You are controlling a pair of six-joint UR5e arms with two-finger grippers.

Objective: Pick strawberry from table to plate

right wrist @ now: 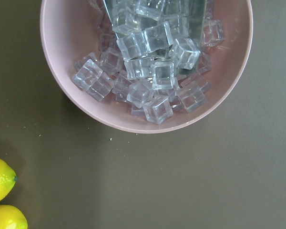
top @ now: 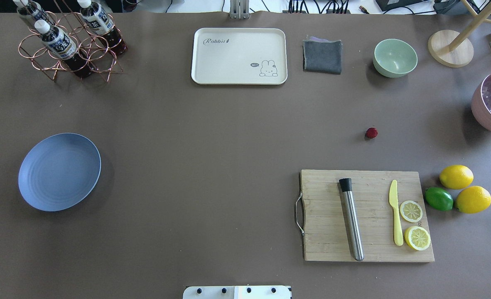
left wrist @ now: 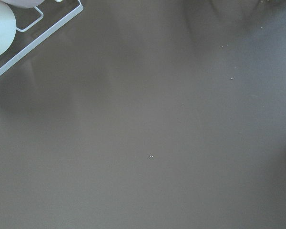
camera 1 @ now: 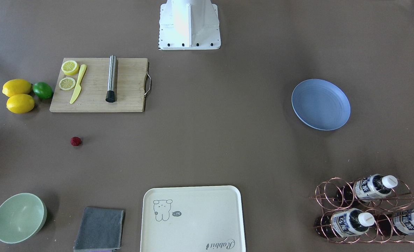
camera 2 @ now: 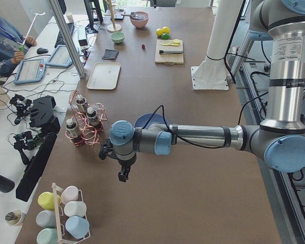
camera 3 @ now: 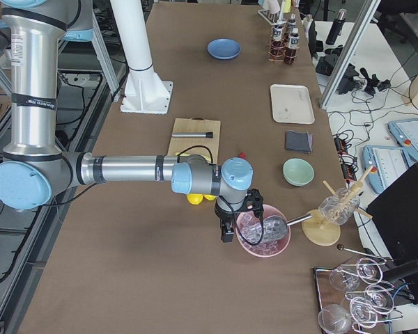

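The strawberry [top: 371, 133] [camera 1: 75, 141] is a tiny dark-red berry lying on the bare brown table [top: 212, 137], between the cutting board and the green bowl. The light-blue plate [top: 59, 171] [camera 1: 321, 104] sits far across the table and holds nothing. Neither gripper appears in the overhead or front views. In the exterior left view my left gripper [camera 2: 123, 175] hangs over the table's near end, in front of the plate [camera 2: 145, 121]. In the exterior right view my right gripper [camera 3: 226, 235] hangs beside the pink ice bowl [camera 3: 263, 233], short of the strawberry [camera 3: 242, 154]. For both grippers I cannot tell whether they are open or shut.
A wooden cutting board [top: 368, 215] carries a steel muddler, a yellow knife and lemon slices. Lemons [top: 456, 176] and a lime [top: 438, 198] lie beside it. A cream tray [top: 239, 55], grey cloth [top: 322, 56], green bowl [top: 395, 57] and bottle rack [top: 69, 41] line the far edge.
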